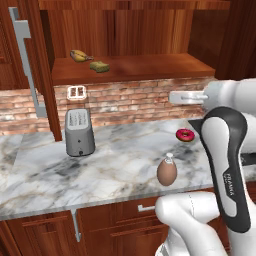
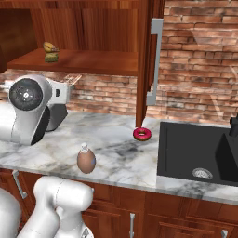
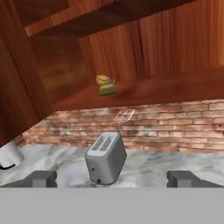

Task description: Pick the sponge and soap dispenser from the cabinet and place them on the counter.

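The gripper [image 3: 111, 179] hangs wide open and empty above the counter [image 1: 40, 170]. The sponge [image 3: 107, 89] lies on the cabinet [image 1: 150, 67] shelf at twelve o'clock, well apart, just beside the banana [image 3: 103, 80]. The soap dispenser [image 1: 167, 171] already stands on the marble.

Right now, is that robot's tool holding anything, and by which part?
Nothing is held. The tool is open and empty, facing the toaster; the sponge lies on the cabinet shelf.
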Controlling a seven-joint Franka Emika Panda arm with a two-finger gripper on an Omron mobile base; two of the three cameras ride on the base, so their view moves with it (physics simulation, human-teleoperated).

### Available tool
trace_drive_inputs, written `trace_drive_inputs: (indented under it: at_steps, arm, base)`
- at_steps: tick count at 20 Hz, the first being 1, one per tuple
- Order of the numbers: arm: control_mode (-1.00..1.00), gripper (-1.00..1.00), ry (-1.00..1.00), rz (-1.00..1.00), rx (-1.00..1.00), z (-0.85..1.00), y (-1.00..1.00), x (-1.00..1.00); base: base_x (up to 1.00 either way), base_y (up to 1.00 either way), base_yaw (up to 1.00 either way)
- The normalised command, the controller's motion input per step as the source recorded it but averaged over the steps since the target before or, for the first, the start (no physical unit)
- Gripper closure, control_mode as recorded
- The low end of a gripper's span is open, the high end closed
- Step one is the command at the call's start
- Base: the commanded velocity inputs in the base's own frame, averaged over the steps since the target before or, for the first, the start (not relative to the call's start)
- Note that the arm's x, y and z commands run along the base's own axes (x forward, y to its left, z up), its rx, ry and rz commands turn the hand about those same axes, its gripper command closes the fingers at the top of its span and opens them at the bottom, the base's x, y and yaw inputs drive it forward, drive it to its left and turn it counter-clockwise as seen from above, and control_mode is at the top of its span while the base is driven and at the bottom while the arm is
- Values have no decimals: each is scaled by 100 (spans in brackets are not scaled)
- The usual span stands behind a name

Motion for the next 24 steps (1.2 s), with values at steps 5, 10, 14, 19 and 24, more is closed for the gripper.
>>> trace_drive_inputs:
  at_steps: [5, 10, 14, 19, 24]
  arm:
    - [-100, -100, 29, -3, -12, 34, 3, 0]
    - [-100, -100, 11, -1, -5, 3, 1, 2]
    - [-100, -100, -17, 4, -2, -7, 0, -3]
    - [-100, -100, -29, 12, 0, -41, 5, 0]
    - [-100, -100, -18, 8, 0, -21, 14, 1]
  base:
    - [0, 0, 0]
    - [0, 0, 0]
    - [0, 0, 0]
    - [0, 0, 0]
    - [0, 0, 0]
